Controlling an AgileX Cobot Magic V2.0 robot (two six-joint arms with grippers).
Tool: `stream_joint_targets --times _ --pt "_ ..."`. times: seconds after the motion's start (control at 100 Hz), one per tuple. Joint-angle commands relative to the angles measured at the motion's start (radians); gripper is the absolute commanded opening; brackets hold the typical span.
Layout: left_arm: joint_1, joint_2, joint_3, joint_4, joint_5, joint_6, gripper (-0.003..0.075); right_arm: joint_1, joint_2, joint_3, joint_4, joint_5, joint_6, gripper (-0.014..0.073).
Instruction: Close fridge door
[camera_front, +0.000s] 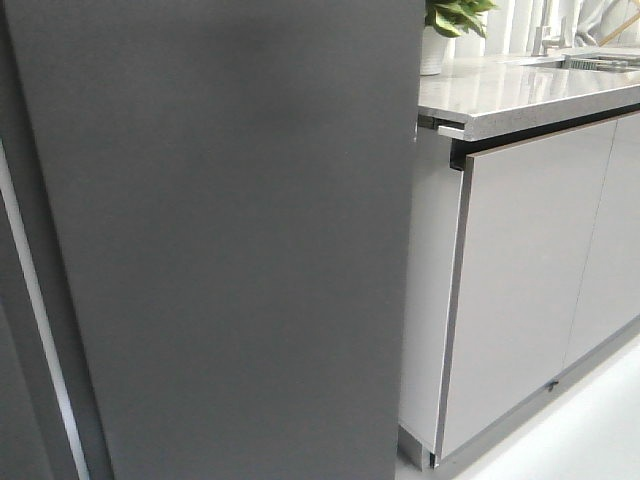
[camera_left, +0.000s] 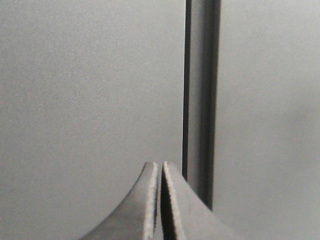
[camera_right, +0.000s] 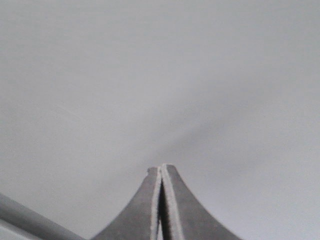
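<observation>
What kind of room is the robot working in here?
Most likely a kitchen. A stone-look countertop runs over pale glossy cabinet doors, a potted plant stands on it, and what looks like a sink sits further back. The tall dark-grey fridge door fills the left.

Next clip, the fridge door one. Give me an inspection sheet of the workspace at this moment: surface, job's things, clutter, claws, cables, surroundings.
Surface: pale speckled countertop at upper right, glossy.
Job's things: fridge door, a matte dark-grey panel, fills most of the front view; only its outer face shows, and whether it is fully shut cannot be told.
Clutter: potted plant on the countertop.
Claws: left claw shut, empty, close to a grey panel beside a dark vertical gap; right claw shut, empty, facing a plain grey surface. Contact cannot be told.
Cables: nothing seen.
Surroundings: pale grey cabinet doors under the countertop; light floor.
</observation>
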Motion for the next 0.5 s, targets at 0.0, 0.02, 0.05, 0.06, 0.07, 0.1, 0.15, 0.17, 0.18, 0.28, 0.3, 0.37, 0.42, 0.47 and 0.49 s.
stream_joint_targets --times 0.0,0.02,0.05,0.06,0.07,0.1,0.15,0.17,0.18,0.28,0.3,0.37,0.42,0.47,0.49 --pt "-0.006 -0.017 0.035 -0.004 -0.073 -0.004 -0.002 -0.038 -0.158 0.114 -0.054 -0.117 -0.001 -0.0046" --pt "-0.006 -0.017 0.035 -0.004 -0.073 -0.004 -0.002 -0.047 -0.186 0.151 -0.063 -0.128 -0.001 -0.0046" --pt "-0.006 -0.017 0.035 -0.004 -0.073 -0.004 -0.002 -0.06 -0.224 0.199 -0.073 -0.144 -0.001 -0.0046" --pt "-0.006 -0.017 0.035 -0.004 -0.073 -0.004 -0.002 -0.063 -0.233 0.224 -0.079 -0.15 -0.001 -0.0046" --pt "-0.006 -0.017 0.035 -0.004 -0.073 -0.004 -0.002 -0.069 -0.251 0.236 -0.082 -0.15 -0.001 -0.0046" --pt "-0.006 -0.017 0.035 -0.004 -0.073 -0.004 -0.002 -0.082 -0.288 0.284 -0.097 -0.165 -0.001 -0.0046" --pt "-0.006 -0.017 0.035 -0.004 -0.073 -0.004 -0.002 -0.106 -0.354 0.378 -0.114 -0.186 -0.001 -0.0046" --pt "-0.006 -0.017 0.035 -0.004 -0.073 -0.004 -0.002 -0.116 -0.383 0.401 -0.118 -0.191 -0.001 -0.0046" --pt "-0.006 -0.017 0.035 -0.004 -0.073 -0.004 -0.002 -0.123 -0.393 0.424 -0.124 -0.193 -0.001 -0.0046" --pt "-0.006 -0.017 0.035 -0.004 -0.073 -0.004 -0.002 -0.176 -0.548 0.582 -0.163 -0.22 -0.001 -0.0046" --pt "-0.006 -0.017 0.035 -0.004 -0.073 -0.004 -0.002 -0.19 -0.581 0.614 -0.172 -0.222 -0.001 -0.0046" --pt "-0.006 -0.017 0.035 -0.004 -0.073 -0.004 -0.002 -0.24 -0.694 0.72 -0.197 -0.224 -0.001 -0.0046" --pt "-0.006 -0.017 0.035 -0.004 -0.073 -0.004 -0.002 -0.276 -0.777 0.792 -0.209 -0.224 -0.001 -0.0046" --pt "-0.006 -0.017 0.035 -0.004 -0.073 -0.004 -0.002 -0.308 -0.859 0.863 -0.224 -0.224 -0.001 -0.0046" --pt "-0.006 -0.017 0.035 -0.004 -0.073 -0.004 -0.002 -0.319 -0.892 0.893 -0.232 -0.224 -0.001 -0.0046"
